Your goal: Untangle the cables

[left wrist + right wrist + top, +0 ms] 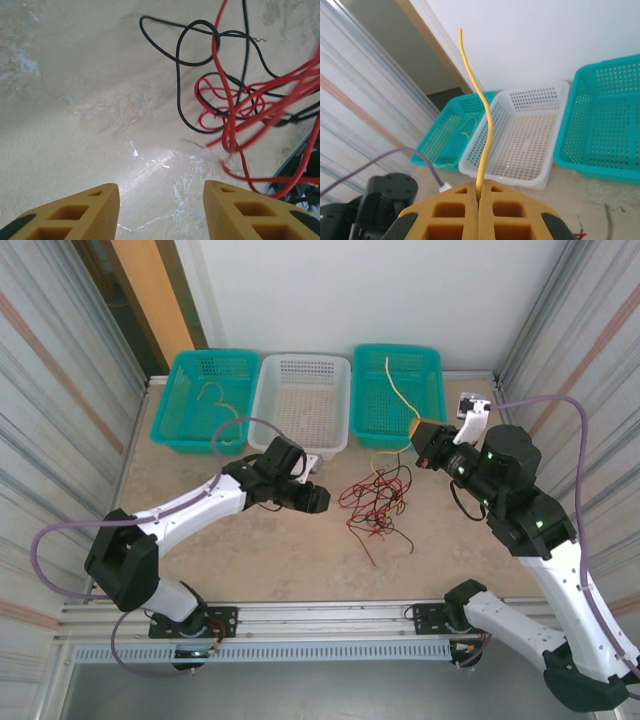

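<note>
A tangle of red and black cables (pixel 378 498) lies on the table's middle. In the left wrist view the red cables (pixel 235 110) and the black cables (pixel 185 55) loop at the upper right. My left gripper (pixel 318 498) hovers just left of the tangle, open (pixel 162 192), with bare table between its fingers. My right gripper (pixel 418 430) is raised near the right teal basket and shut (pixel 479 192) on a yellow cable (pixel 482 110). That yellow cable (pixel 396 390) sticks up over the basket. A pale yellow cable (pixel 213 395) lies in the left teal basket.
Three baskets line the back: left teal basket (pixel 205 400), white basket (pixel 305 405), right teal basket (pixel 400 395). A small white camera (pixel 473 405) sits on my right wrist. Corrugated walls close both sides. A metal rail (pixel 320 620) runs along the near edge.
</note>
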`<control>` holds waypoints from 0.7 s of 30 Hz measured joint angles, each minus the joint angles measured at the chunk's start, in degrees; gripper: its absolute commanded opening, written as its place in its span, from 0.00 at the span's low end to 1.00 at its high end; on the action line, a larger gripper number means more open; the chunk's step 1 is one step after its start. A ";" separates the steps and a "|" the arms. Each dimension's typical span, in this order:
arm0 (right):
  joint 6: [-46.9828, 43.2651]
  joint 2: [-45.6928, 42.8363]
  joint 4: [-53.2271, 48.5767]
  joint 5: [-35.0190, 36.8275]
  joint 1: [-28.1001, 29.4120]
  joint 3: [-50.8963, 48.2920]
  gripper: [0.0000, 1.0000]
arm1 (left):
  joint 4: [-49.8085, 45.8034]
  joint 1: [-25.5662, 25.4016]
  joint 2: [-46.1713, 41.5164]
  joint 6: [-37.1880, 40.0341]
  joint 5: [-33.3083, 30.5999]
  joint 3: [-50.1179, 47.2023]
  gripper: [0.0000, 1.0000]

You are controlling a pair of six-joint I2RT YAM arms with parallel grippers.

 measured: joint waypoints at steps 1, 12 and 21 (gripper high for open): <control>0.44 0.31 0.57 -0.48 -0.09 -0.17 0.00 | 0.26 0.00 -0.50 -0.02 0.57 -0.20 0.56; 5.29 6.51 8.57 -6.86 1.95 -2.62 0.00 | 9.44 0.00 -4.96 0.07 7.19 -0.37 0.77; 6.45 10.23 13.99 -8.57 5.70 -0.79 0.00 | 13.73 -0.07 0.26 -1.95 8.70 -0.04 0.68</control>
